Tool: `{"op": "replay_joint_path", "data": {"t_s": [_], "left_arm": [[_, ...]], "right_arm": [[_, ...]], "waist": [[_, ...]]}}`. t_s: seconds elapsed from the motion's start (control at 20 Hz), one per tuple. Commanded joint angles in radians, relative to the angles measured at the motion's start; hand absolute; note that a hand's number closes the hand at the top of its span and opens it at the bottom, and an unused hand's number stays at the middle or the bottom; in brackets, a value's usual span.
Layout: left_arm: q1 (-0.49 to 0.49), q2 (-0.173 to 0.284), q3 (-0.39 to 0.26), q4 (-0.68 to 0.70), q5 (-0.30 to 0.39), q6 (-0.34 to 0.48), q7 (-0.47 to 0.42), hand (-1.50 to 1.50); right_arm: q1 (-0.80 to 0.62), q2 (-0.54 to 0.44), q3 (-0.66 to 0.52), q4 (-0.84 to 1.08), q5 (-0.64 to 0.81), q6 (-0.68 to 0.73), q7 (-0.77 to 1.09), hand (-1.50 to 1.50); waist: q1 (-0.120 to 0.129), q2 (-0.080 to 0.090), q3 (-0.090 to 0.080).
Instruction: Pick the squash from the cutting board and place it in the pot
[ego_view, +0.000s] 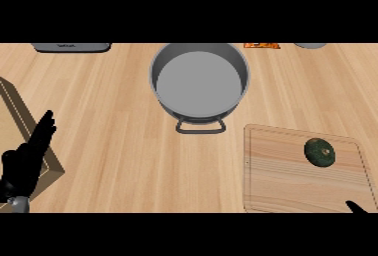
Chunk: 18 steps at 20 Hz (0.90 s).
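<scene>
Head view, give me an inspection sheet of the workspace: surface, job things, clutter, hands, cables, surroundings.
Surface: light wooden counter.
Job's things: dark green squash lies on the cutting board, toward its far right corner; the grey pot stands beyond the board to its left, with nothing in it, one handle toward the robot.
Clutter: grey object, orange item and grey round thing at the far edge, all cut off.
Hands: left hand open, resting at the left edge, fingers up; right hand shows only a fingertip at the lower right.
Cables: nothing seen.
Surroundings: wooden box at the left edge.
</scene>
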Motion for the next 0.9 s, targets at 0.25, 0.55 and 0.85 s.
{"op": "replay_joint_path", "data": {"t_s": [0.25, 0.55, 0.85], "left_arm": [[-0.032, 0.006, -0.005, -0.01, -0.001, -0.029, 0.038, 0.0], [-0.05, -0.009, -0.007, 0.014, -0.012, -0.03, 0.021, 0.0], [-0.09, -0.028, 0.0, 0.019, -0.035, -0.007, 0.087, 0.0]], "right_arm": [[-0.179, -0.189, 0.03, -0.098, 0.03, 0.457, 0.517, -1.5], [-0.364, -0.218, 0.095, -0.08, -0.142, 0.721, 0.755, -1.5], [-0.525, -0.218, 0.075, 0.007, -0.264, 0.839, 0.814, -1.5]], "waist": [[0.047, 0.006, 0.001], [0.044, 0.005, 0.002], [0.015, -0.001, 0.004]]}}
